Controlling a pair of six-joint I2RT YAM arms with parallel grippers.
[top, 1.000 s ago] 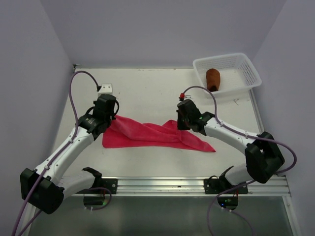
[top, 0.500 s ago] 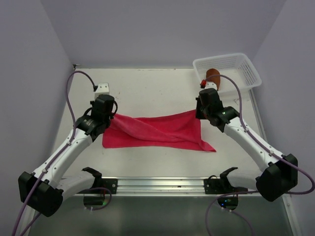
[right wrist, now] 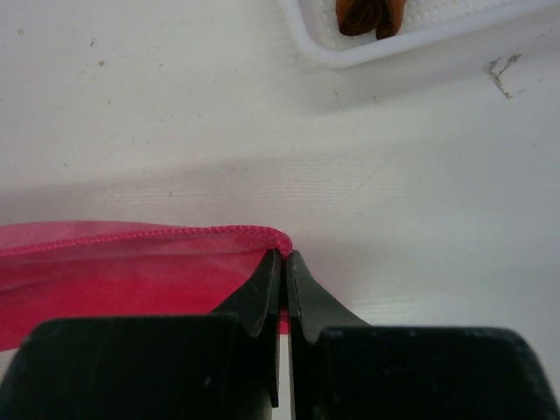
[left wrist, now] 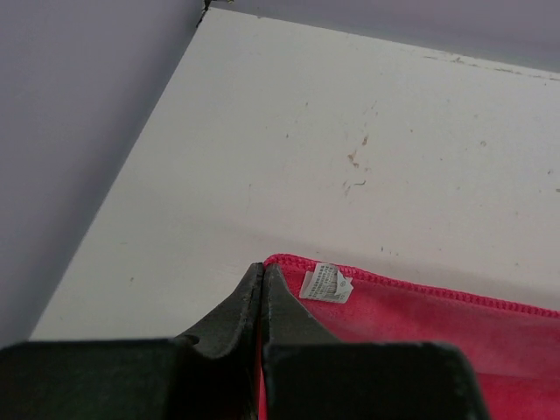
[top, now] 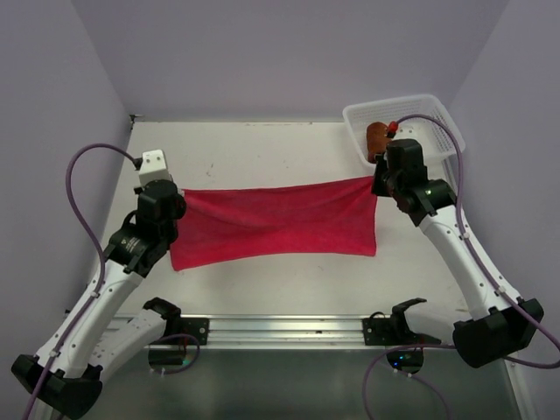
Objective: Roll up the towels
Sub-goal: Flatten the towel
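Pink terry towel (top: pixel 276 219) lies spread across the white table (top: pixel 262 153), my left gripper (left wrist: pixel 262 273) and right gripper (right wrist: pixel 284 258) each clamped on a far corner. Rust-brown towel (top: pixel 378 137) sits, apparently rolled, in the white mesh basket (top: pixel 442 131); I judge that rolling the pink one remains.

The pink towel (top: pixel 276 219) is bright magenta-pink and plain, with a darker stitched hem and a white label (left wrist: pixel 325 284) printed in grey. The brown towel (top: pixel 378 136) is rust-coloured. The basket (top: pixel 448 122) is white mesh. The worktop (top: pixel 262 157) is off-white with faint brown specks. The left gripper (left wrist: pixel 263 273) and right gripper (right wrist: pixel 284 258) are black.
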